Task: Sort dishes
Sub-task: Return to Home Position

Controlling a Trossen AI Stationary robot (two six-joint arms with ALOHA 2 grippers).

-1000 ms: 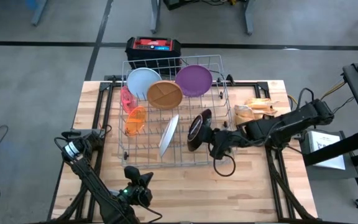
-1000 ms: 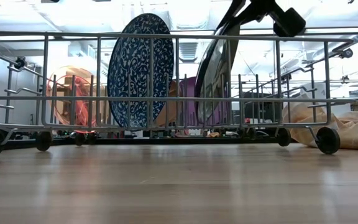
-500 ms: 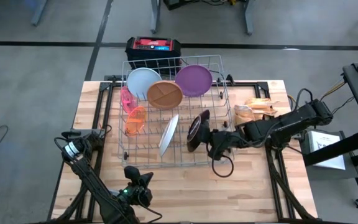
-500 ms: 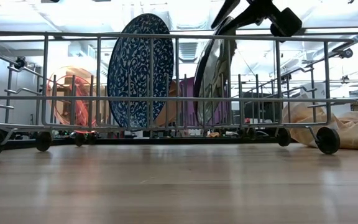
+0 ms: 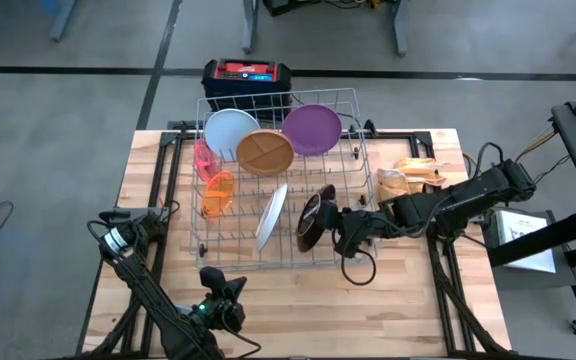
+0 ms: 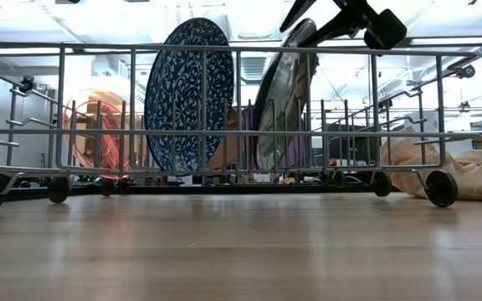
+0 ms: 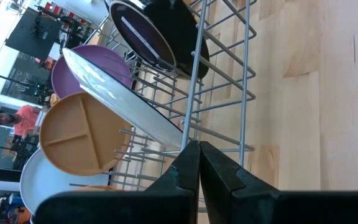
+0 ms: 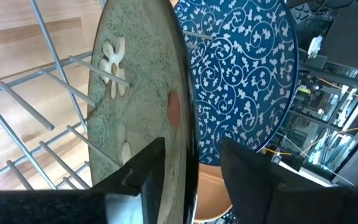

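Straddling the upper rim of the dark plate (image 5: pixel 311 217), the right pincer (image 5: pixel 333 222) is holding its fingers apart, one on each side. That plate is standing tilted in the wire rack (image 6: pixel 74 48), just beside the blue patterned plate (image 6: pixel 189 96). The left pincer (image 7: pixel 198 147) is waiting closed over the tabletop (image 5: pixel 408 290), in front of the rack.

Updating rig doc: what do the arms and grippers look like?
Both matte black: tubular links, chunky joints. The right arm trails a looped black cable; the left arm shows a small green light. The gripper fingers are flat, dark, angular.
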